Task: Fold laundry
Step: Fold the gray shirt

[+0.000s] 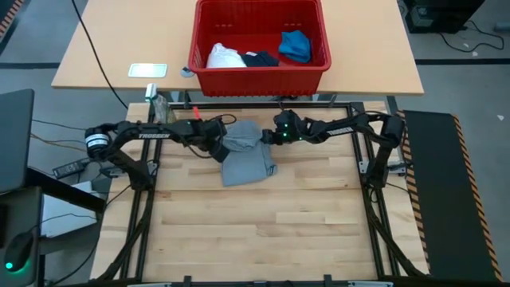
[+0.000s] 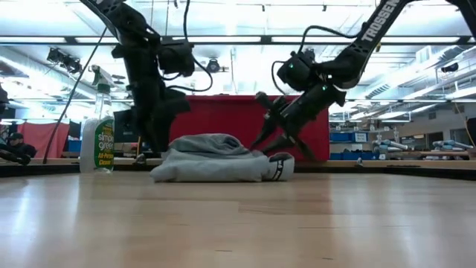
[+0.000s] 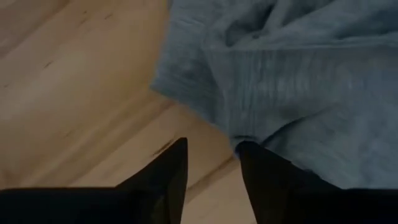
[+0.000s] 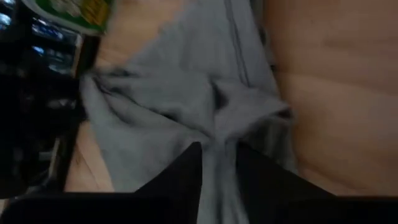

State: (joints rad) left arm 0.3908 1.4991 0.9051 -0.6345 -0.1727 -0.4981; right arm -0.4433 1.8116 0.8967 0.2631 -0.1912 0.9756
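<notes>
**Grey shirt at the far middle, both grippers at its left and right sides**

Shirt (image 1: 245, 155) lies bunched on the table (image 1: 263, 231), far centre, just near of the basket (image 1: 259, 76). My left gripper (image 3: 211, 165) sits at its left edge, fingers narrowly parted, nothing between them; cloth lies just beside one tip. My right gripper (image 4: 217, 162) is at the right far corner, fingers a little apart with a grey fold running between them; I judge the grip loosening, not firm. Both low, likely to lay the fold flat. White (image 1: 225, 56), navy (image 1: 260, 58) and blue (image 1: 296, 45) pieces wait in the basket.
</notes>
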